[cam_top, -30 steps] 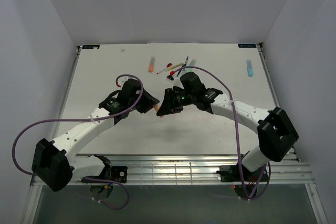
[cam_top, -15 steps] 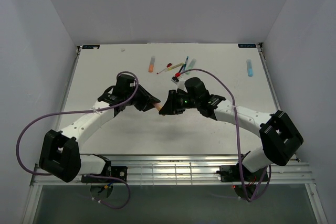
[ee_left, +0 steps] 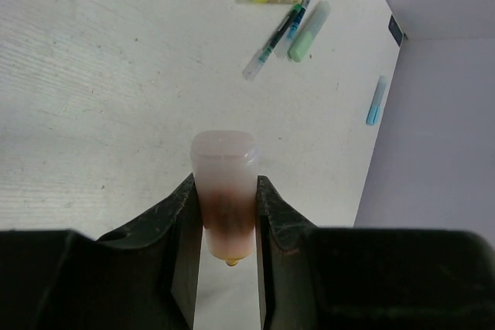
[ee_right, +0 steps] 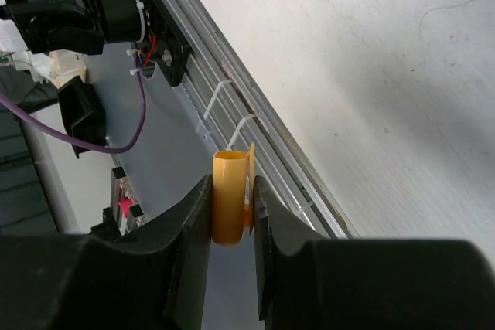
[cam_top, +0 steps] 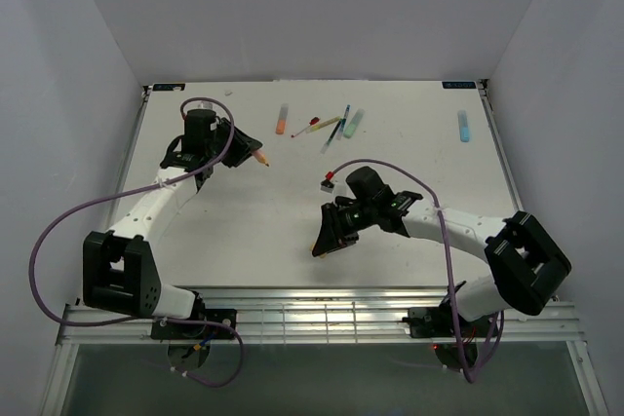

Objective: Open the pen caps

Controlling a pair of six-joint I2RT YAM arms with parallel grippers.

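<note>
A robot lab cell: white table [cam_top: 244, 231] boxed in by plain walls [cam_top: 78, 65].

Orange pen cap [ee_right: 230, 199] hidden behind right fingers [ee_right: 189, 237] in top view

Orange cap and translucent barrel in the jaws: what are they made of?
The small orange tubular cap looks like moulded plastic, smooth with a soft sheen: even colour, a thin wall at the open end and a clip moulded on its side. The thick translucent pinkish pen barrel is probably frosted plastic: a darker core shows through its cloudy, matte wall.
</note>
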